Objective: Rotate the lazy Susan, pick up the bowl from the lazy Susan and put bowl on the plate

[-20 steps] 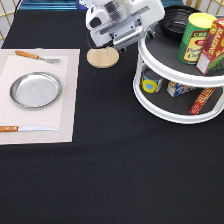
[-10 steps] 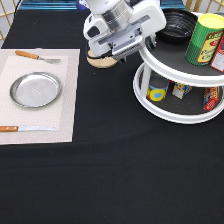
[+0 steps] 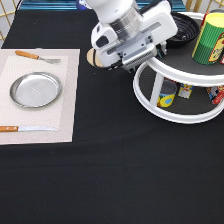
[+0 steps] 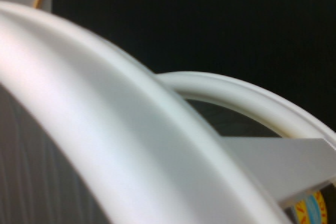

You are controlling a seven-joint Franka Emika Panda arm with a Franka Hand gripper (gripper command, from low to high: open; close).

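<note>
The plate (image 3: 36,89) lies bare on the bench (image 3: 110,180), well apart from the lazy Susan (image 3: 150,100). The gripper (image 3: 134,56) hovers at the Susan's rim; its fingers are open. The bowl (image 3: 184,29) sits on the top tier.

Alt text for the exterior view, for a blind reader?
The robot's white gripper hangs at the white two-tier lazy Susan's upper rim beside the glossy black bowl on its top tray. The round silver metal plate lies bare at the view's left.
</note>
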